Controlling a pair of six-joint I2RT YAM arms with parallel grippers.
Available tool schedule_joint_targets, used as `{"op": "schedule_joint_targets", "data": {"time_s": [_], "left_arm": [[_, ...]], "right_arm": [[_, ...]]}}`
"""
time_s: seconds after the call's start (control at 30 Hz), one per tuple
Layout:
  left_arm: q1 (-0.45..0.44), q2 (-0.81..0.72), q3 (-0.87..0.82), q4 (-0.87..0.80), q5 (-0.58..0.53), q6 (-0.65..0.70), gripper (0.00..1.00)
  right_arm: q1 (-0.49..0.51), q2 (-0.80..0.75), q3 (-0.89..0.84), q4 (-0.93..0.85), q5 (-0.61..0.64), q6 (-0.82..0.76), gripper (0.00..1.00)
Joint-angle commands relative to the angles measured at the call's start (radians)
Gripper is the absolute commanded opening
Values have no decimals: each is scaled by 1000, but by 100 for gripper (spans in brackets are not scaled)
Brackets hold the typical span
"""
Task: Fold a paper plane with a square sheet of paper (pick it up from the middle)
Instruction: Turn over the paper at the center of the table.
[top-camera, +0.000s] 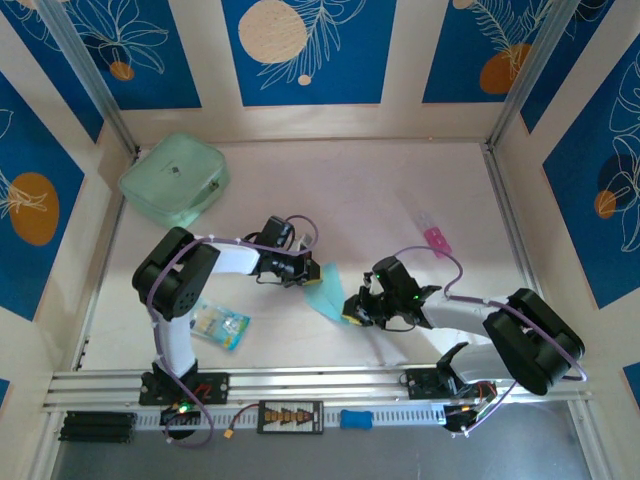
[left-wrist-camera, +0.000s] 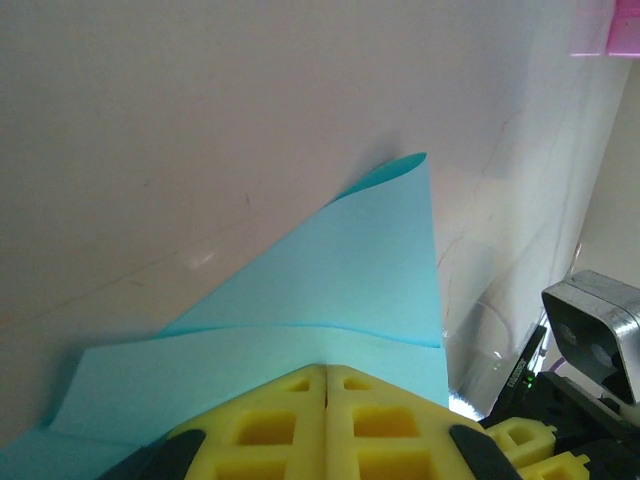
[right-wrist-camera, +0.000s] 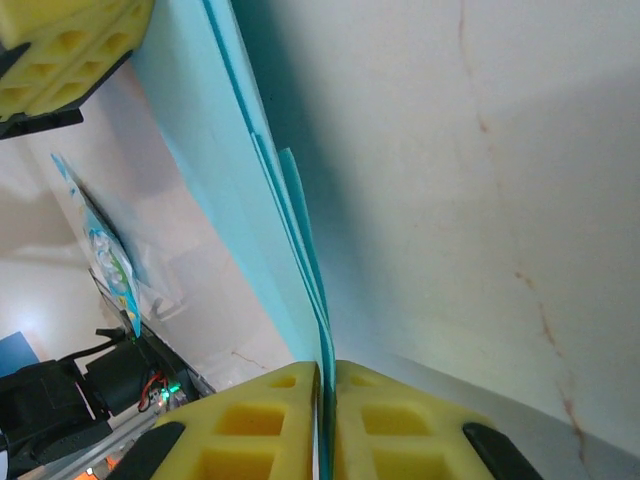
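At the middle of the table, the left gripper is clamped on one end of the folded square sheet of paper, and the right gripper pinches the opposite edge. If the two pull apart or twist, I'd expect a tear or a slipped fold. Both arms reach in low with bent elbows, their wrists angled towards each other.

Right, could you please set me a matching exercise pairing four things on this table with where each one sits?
Things:
1. green pouch
2. printed packet
3. pink item
4. blue paper

Places:
A. centre, pinched by the left gripper and the right gripper
B. far left corner
C. near left
D. right of centre

Pairs: 1-B; 2-C; 3-D; 4-A
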Motion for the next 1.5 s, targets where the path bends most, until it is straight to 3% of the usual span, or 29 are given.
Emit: {"op": "schedule_joint_targets", "data": {"time_s": [0.0,0.27,0.37,0.43,0.63,0.87,1.1,1.2,1.33,1.47], "left_arm": [[12,-54,-2,-8,9,-21,11],[13,-255,62,-241,-134,102,45],[13,-308,54,-272,-167,129,51],[16,-322,29,-217,-126,120,55],[23,-357,-8,-170,-116,103,55],[84,-436,-69,-175,-151,125,60],[162,-521,-88,-245,-228,136,62],[205,-546,-90,-301,-284,143,66],[308,-537,-80,-314,-225,140,68],[334,-532,-60,-339,-215,155,68]], "right_arm": [[-4,-21,13,6,-6,-58,12],[-11,-214,102,-278,109,-231,10],[-16,-276,169,-415,145,-313,9],[-16,-301,222,-523,208,-349,9],[-4,-284,413,-862,417,-434,8],[36,-128,653,-1194,754,-447,8],[191,58,769,-1308,1043,-434,8],[252,151,800,-1314,1065,-416,10],[351,270,817,-1220,968,-476,13],[436,417,865,-1177,911,-502,14]]}}
